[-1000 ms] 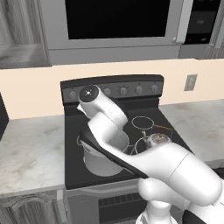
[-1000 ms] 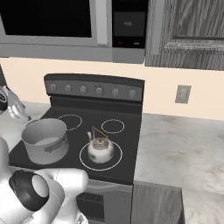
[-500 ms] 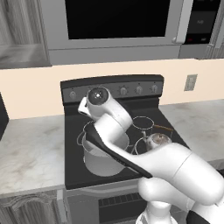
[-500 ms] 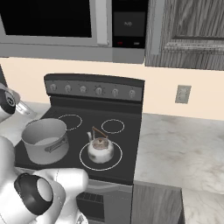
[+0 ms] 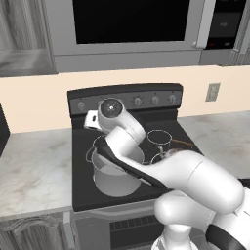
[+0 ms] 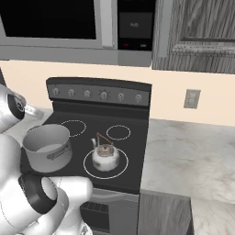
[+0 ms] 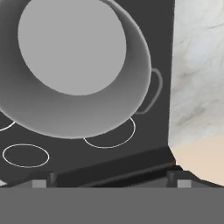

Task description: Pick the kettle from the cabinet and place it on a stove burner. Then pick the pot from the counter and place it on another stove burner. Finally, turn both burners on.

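Note:
The grey pot (image 5: 116,172) (image 6: 47,147) stands on the front left of the black cooktop (image 6: 133,147). The small silver kettle (image 6: 105,156) sits inside the large front right burner circle (image 6: 90,169); in the left base view it is mostly behind my arm, with its handle (image 5: 182,143) showing. My gripper (image 7: 111,181) is open and holds nothing. It hangs above the pot's back rim, and the hand view looks down into the pot (image 7: 70,57). My wrist (image 5: 111,108) is just in front of the knob panel. The cabinet (image 6: 197,32) is at the upper right.
A row of knobs (image 6: 103,95) runs along the stove's back panel. A microwave (image 5: 127,24) hangs above the stove. The marbled counter (image 6: 193,151) (image 5: 34,171) lies on both sides of the cooktop. A wall outlet (image 6: 191,98) is on the beige backsplash.
My wrist has drifted a little to the right above the pot. The pot and kettle have stayed in place, and the gripper has stayed open.

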Robot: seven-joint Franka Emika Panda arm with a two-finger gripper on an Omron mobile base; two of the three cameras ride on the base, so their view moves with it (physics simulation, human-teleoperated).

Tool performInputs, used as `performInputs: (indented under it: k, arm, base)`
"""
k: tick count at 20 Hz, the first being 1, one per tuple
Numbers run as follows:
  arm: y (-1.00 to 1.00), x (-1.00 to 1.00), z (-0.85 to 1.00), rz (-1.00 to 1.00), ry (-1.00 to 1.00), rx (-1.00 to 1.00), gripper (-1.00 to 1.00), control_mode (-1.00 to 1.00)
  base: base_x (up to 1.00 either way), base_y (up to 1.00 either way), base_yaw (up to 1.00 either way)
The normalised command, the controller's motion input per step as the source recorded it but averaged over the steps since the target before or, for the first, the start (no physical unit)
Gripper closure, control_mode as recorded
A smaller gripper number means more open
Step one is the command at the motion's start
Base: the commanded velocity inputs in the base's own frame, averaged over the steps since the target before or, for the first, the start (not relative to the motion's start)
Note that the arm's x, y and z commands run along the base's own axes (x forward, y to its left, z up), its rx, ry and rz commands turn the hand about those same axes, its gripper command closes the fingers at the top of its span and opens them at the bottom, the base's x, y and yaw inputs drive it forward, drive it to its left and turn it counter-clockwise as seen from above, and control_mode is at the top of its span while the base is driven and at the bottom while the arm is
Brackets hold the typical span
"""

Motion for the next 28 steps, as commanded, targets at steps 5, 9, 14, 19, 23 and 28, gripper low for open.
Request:
performInputs:
  k: [5, 9, 14, 19, 23, 28]
  arm:
    - [0.32, 0.42, 0.00, 0.09, 0.01, -0.10, -1.00, -1.00]
    - [0.36, 0.44, 0.00, 0.01, 0.05, -0.09, -1.00, -1.00]
    - [0.28, 0.46, 0.00, 0.00, 0.08, -0.06, -1.00, -1.00]
    - [0.14, 0.41, -0.06, 0.00, 0.04, -0.04, -1.00, -1.00]
    - [0.00, 0.27, -0.27, 0.01, -0.05, -0.05, -1.00, -1.00]
    - [0.00, 0.33, -0.15, 0.04, -0.02, -0.07, -1.00, -1.00]
  base:
    - [0.00, 0.00, 0.00]
    - [0.00, 0.00, 0.00]
    - [0.00, 0.00, 0.00]
    - [0.00, 0.00, 0.00]
    - [0.00, 0.00, 0.00]
    - [0.00, 0.00, 0.00]
